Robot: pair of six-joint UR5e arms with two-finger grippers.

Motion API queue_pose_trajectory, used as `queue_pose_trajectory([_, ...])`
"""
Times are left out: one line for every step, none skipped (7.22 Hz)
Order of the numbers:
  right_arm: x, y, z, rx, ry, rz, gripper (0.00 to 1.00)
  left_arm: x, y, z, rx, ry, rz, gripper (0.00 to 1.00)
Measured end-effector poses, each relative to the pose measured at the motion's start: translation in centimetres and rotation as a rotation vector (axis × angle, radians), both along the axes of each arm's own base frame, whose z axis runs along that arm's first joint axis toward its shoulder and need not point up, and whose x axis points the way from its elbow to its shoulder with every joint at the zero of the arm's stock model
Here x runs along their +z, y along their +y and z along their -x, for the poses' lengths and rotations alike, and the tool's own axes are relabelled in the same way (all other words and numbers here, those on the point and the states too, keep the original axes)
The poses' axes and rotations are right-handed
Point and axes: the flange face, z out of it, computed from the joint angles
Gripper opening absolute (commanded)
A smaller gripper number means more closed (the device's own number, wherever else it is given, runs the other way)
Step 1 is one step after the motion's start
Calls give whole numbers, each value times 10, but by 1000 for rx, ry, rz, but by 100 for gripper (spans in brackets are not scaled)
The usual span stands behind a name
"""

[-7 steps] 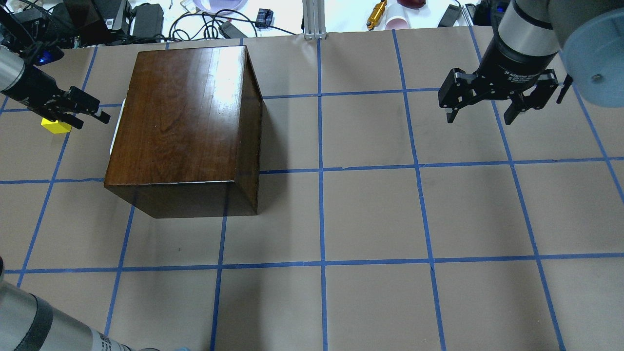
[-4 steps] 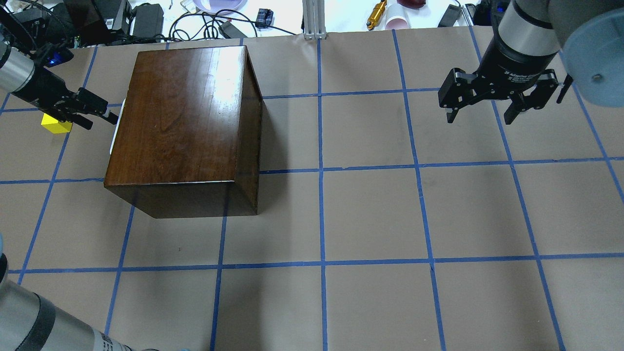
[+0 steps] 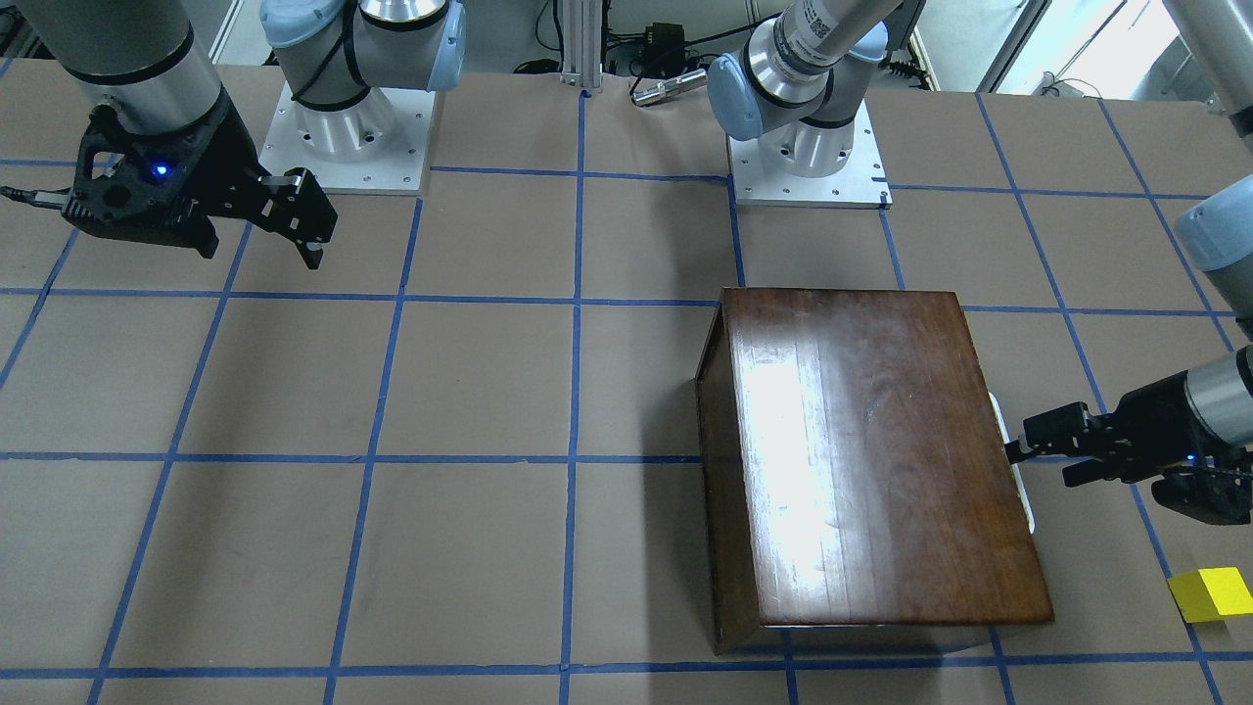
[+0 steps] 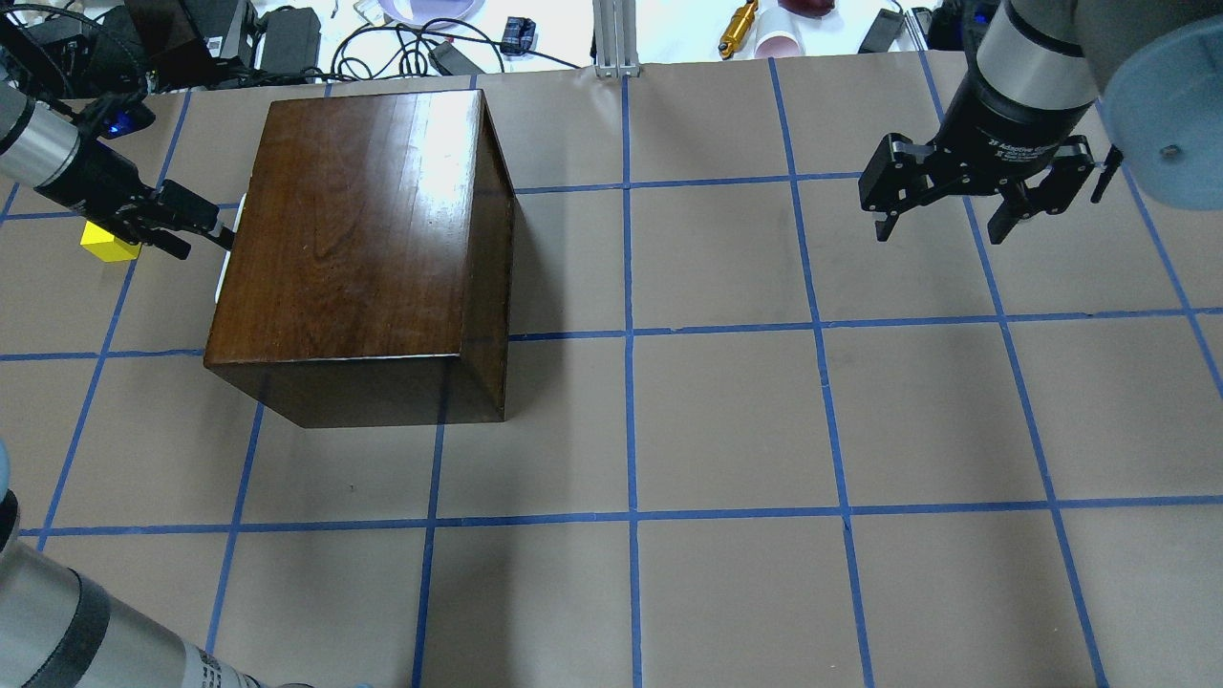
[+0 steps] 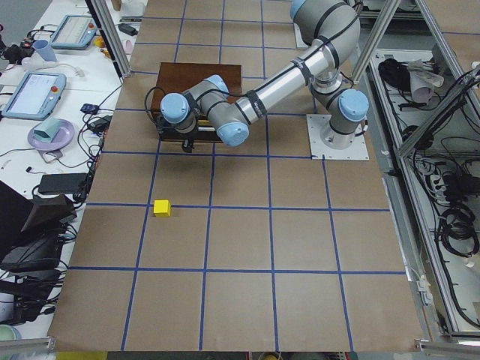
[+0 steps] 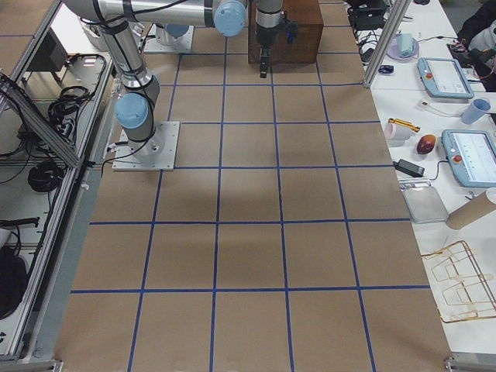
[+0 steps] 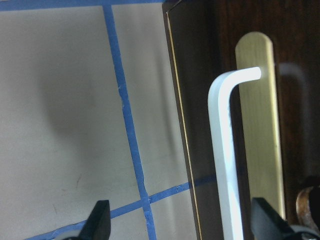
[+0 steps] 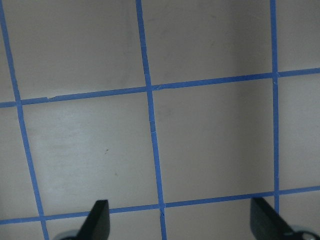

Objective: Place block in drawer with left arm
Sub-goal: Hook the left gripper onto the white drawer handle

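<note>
The block (image 4: 107, 245) is a small bright-yellow cube with plain flat faces. It rests on the tan, blue-taped counter (image 4: 726, 420) at 9 o'clock from the glossy dark-wood box (image 4: 363, 220). Left pincer (image 4: 206, 239): jaws apart, in line with the closed drawer's (image 7: 195, 100) rounded white handle (image 7: 222, 150). Right pincer (image 4: 941, 232): jaws apart, at 2 o'clock.

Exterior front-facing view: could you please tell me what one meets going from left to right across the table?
right gripper → wooden box → left gripper → block
</note>
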Motion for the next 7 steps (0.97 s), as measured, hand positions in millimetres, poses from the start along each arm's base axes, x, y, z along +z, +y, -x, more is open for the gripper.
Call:
queue_pose_trajectory([0,0,0,0,0,0,100,-3,-1,0,2,2,-4,100])
queue_pose_trajectory([0,0,0,0,0,0,100,-7,-2,-1,3,6,-6,100])
queue_pose_trajectory([0,0,0,0,0,0,100,-9,-3,-1,4,10,-7,100])
queue_pose_trajectory([0,0,0,0,0,0,100,-11,-3,-1,5,12,-8,100])
queue_pose_trajectory([0,0,0,0,0,0,100,-11,-3,0,6,16,-7,100])
queue_pose_trajectory([0,0,0,0,0,0,100,-12,-4,0,7,22,-5,100])
queue_pose_trajectory([0,0,0,0,0,0,100,-12,-4,0,8,25,-5,100])
